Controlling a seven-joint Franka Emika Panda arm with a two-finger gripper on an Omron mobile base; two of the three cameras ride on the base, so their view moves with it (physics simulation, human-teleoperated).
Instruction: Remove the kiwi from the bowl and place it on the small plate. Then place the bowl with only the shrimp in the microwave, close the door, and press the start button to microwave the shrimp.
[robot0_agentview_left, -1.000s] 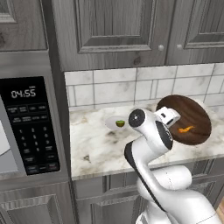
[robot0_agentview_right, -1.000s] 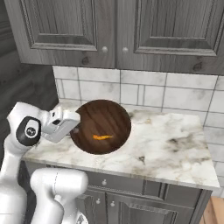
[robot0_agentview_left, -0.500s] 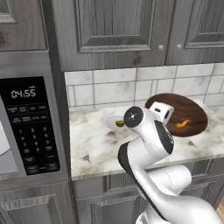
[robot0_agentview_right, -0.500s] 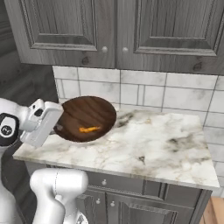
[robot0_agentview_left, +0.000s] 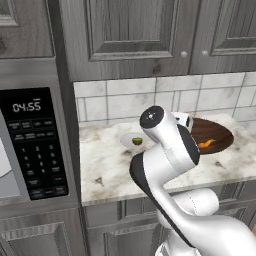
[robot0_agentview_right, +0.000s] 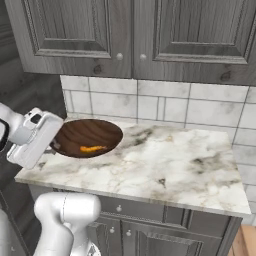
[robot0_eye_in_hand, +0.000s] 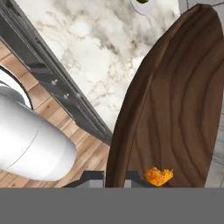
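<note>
The microwave stands well off to the pincer's left, its black keypad panel with white clock digits facing out and a sliver of pale interior showing at the edge. Under the pincer and spreading away to its right lies the marble counter, backed by pale tiles and grey cabinet doors. The bowl, dark wood grain, is carried by the pincer, whose two dark fingertips sit either side of the near rim and are clamped on it, one inside and one outside; the bowl is held clear above the counter's left end, roughly level. The small plate rests on the counter just left of the pincer, partly hidden behind the white arm. The shrimp lies inside the bowl close beside the clamped rim, a small orange curl. The kiwi sits on the small plate, well apart from the bowl.
</note>
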